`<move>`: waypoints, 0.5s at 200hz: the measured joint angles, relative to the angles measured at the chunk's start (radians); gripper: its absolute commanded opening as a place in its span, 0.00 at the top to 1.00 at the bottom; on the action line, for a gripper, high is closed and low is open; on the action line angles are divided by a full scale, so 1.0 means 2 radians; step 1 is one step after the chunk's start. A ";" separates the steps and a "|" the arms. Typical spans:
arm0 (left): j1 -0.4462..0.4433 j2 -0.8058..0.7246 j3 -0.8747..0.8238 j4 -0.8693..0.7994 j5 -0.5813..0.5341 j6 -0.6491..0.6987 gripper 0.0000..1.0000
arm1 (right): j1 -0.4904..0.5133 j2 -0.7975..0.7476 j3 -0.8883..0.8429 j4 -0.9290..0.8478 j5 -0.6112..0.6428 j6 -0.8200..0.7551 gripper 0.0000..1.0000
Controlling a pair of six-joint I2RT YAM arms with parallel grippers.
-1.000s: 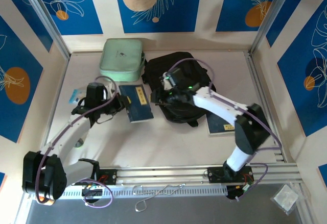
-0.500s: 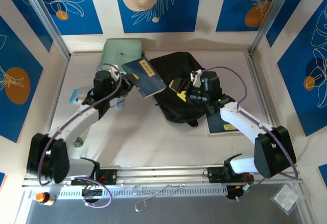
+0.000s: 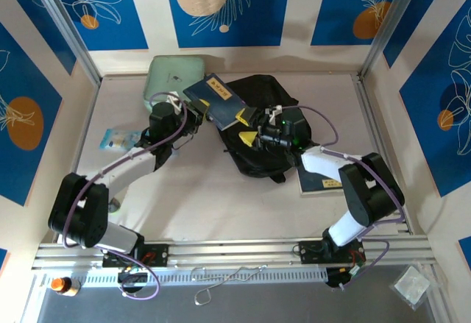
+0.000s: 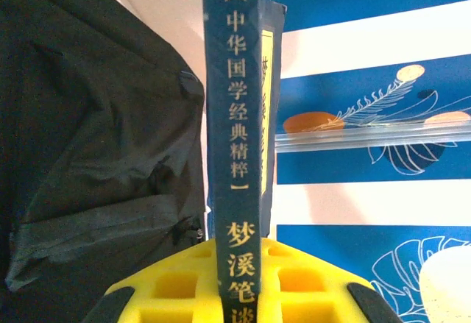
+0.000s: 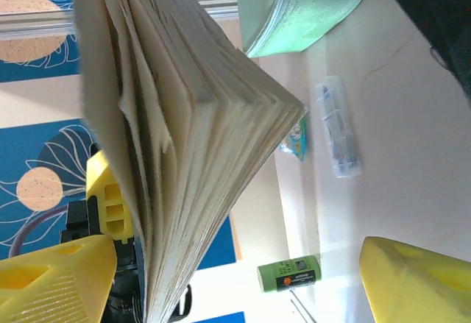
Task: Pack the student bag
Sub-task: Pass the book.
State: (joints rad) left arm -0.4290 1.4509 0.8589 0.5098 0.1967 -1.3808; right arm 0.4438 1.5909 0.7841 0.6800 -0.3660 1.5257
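The spine of the blue book [image 4: 234, 117] carries pale Chinese lettering. At the top, in brackets, is the series line 中华国学经典精粹. Below it, in larger characters, is the title 梦溪笔, with a fourth character cut off at the picture's lower edge. Seen from above, the yellow label on its cover is too small to read. So is the label on the second book [image 3: 320, 182] at the right, and the black one on the green tube [image 5: 289, 274].

arms [image 3: 129, 170]: white links, black joints | cables [image 3: 330, 123]: purple | left pincer [image 4: 239, 293] pads [image 4: 176, 286]: yellow, gridded foam
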 measured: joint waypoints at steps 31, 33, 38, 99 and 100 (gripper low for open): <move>-0.008 0.019 0.003 0.019 -0.004 -0.027 1.00 | 0.016 0.010 0.019 0.007 0.013 0.020 0.19; -0.008 0.020 0.003 0.020 -0.004 -0.028 1.00 | 0.017 0.010 0.019 0.007 0.015 0.022 0.19; -0.010 0.022 0.004 0.022 -0.004 -0.031 1.00 | 0.018 0.011 0.019 0.007 0.017 0.024 0.20; -0.018 0.032 0.010 0.032 -0.006 -0.048 1.00 | 0.020 0.016 0.023 0.018 0.039 0.039 0.46; -0.018 0.032 0.010 0.032 -0.006 -0.049 1.00 | 0.020 0.016 0.023 0.019 0.039 0.040 0.46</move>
State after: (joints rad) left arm -0.4652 1.5146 0.8783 0.5747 0.1848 -1.4780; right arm 0.4847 1.6234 0.8310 0.7170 -0.2874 1.6062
